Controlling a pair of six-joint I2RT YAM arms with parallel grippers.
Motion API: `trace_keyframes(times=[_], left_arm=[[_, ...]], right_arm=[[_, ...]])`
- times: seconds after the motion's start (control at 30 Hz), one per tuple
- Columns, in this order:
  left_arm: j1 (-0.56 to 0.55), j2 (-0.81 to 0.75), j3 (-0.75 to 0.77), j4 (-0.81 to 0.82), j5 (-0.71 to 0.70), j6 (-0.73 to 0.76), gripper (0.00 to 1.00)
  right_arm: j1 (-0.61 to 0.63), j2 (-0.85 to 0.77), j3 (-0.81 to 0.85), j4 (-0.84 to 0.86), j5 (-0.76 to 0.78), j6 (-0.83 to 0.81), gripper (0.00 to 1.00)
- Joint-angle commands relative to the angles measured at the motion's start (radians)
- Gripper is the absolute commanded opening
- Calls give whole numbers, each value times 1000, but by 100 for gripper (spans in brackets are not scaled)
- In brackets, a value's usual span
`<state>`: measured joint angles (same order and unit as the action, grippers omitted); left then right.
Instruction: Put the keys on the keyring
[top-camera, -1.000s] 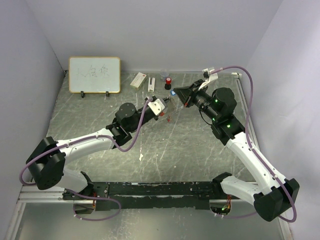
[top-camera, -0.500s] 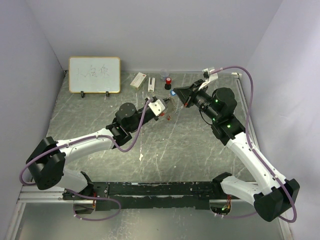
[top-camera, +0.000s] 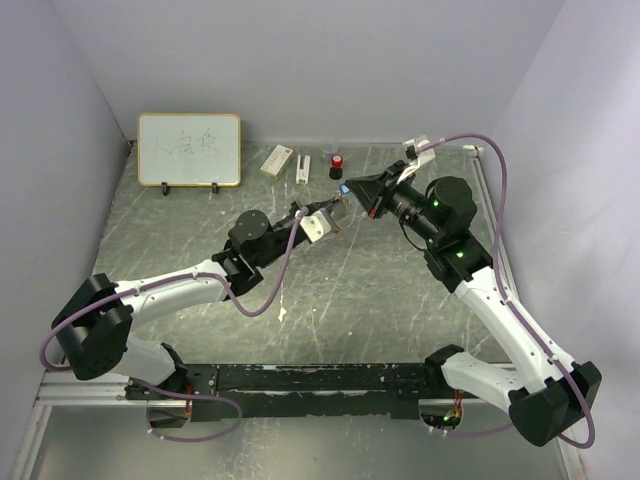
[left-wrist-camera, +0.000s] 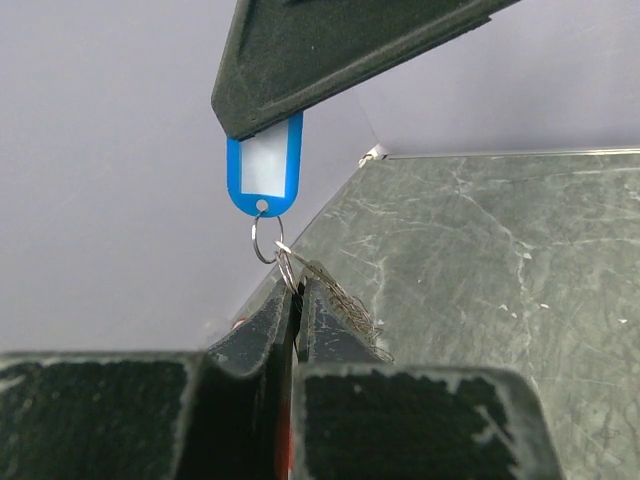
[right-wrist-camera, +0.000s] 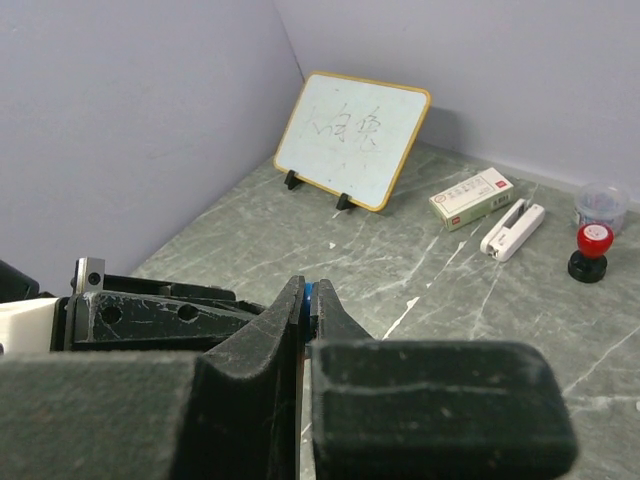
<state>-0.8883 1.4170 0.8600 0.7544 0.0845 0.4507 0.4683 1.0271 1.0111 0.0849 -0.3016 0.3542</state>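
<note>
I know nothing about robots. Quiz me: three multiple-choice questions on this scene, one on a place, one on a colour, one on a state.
1. Where on the table does the whiteboard stand? A) near the arms' bases B) far right C) far left
2. What colour is the tag pinched in the right jaws? A) green B) blue C) yellow
3. How are the left jaws? A) shut on a thin metal ring B) wide open C) shut on a pen

Answers: 1 C, top view shows it far left; 2 B, blue rim around a white label; 3 A, they pinch the ring.
</note>
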Motion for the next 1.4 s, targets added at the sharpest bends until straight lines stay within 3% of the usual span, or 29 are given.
trace_keyframes(times=[0.0, 0.33, 0.9, 1.13, 1.17, 1.3, 1.37], left_arm=[[-2, -5, -9, 10, 19, 61, 7], [-4, 2, 20, -40, -19, 62, 7], [-3, 44, 183, -227, -106, -82, 7], [-4, 59, 221, -265, -127, -129, 7], [-4, 59, 217, -263, -118, -133, 10], [-3, 35, 175, -239, -102, -151, 44], [-4, 7, 141, -214, -99, -161, 50]], right_arm=[[1, -31, 9, 67, -35, -23, 0], [1, -31, 16, 66, -81, -28, 0], [2, -18, 33, 47, -125, -19, 0], [3, -30, 29, 29, -70, -33, 0], [3, -31, 32, 21, -52, -41, 0], [3, -26, 53, -12, -20, -74, 0], [3, -24, 62, -28, -10, -91, 0]])
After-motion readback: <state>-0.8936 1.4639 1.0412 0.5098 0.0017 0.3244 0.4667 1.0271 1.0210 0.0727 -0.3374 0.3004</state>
